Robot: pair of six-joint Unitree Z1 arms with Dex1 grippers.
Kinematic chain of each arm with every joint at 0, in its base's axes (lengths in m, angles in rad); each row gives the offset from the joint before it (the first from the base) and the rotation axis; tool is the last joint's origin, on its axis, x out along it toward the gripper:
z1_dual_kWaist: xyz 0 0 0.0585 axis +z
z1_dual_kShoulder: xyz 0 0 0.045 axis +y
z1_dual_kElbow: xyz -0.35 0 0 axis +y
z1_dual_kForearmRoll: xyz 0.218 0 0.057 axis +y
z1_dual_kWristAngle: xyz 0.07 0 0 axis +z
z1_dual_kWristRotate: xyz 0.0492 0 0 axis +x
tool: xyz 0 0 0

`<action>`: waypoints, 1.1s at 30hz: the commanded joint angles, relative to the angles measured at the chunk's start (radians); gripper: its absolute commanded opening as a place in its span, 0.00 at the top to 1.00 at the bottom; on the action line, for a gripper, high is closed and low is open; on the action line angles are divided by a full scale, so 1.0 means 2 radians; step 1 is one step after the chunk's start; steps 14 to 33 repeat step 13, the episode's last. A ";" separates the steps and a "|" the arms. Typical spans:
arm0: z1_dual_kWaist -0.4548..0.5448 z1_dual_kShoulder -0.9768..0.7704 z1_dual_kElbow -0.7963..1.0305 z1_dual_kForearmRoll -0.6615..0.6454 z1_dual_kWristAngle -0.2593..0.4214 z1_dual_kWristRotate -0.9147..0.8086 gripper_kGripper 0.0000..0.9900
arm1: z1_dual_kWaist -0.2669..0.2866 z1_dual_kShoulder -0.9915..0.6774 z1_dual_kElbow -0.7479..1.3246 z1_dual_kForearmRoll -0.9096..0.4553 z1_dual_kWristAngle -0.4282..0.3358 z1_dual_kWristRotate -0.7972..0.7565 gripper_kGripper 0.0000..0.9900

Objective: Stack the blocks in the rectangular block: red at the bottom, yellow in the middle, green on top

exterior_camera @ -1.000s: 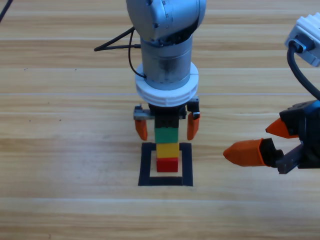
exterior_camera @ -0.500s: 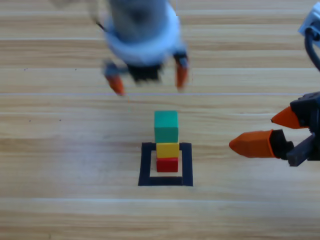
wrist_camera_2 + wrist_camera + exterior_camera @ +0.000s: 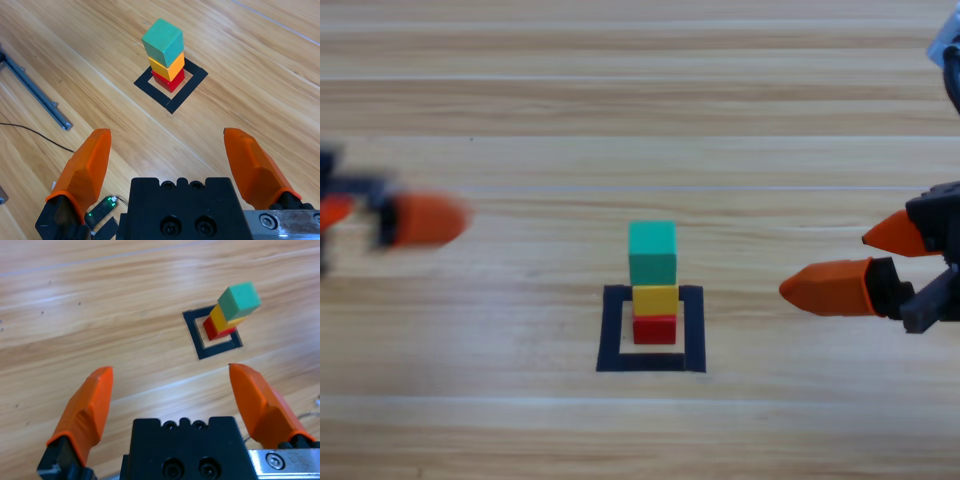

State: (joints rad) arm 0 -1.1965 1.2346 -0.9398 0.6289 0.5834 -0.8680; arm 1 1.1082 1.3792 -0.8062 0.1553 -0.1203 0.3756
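Standing in the taped square (image 3: 613, 330): red cube (image 3: 654, 329), yellow cube (image 3: 655, 300), green cube (image 3: 652, 252) stacked; left gripper (image 3: 360, 215) and right gripper (image 3: 880, 262) wide, empty, well apart.

Red cube (image 3: 654, 329), yellow cube (image 3: 655, 299), teal-green cube (image 3: 652, 252) (black tape outline (image 3: 610, 330), pale wooden table (image 3: 520, 100)).

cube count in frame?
3, all in one stack inside the black tape square: red cube at the bottom, yellow cube in the middle, green cube on top. None seem hidden.
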 commanded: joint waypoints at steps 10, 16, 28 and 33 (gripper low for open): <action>-0.005 -0.126 0.098 -0.038 0.001 0.070 0.00 | -0.012 0.022 0.013 0.003 0.003 -0.009 0.00; -0.005 -0.124 0.099 -0.040 -0.001 0.074 0.00 | -0.012 0.023 0.013 0.003 0.003 -0.009 0.00; -0.005 -0.124 0.099 -0.040 -0.001 0.074 0.00 | -0.012 0.023 0.013 0.003 0.003 -0.009 0.00; -0.005 -0.124 0.099 -0.040 -0.001 0.074 0.00 | -0.012 0.023 0.013 0.003 0.003 -0.009 0.00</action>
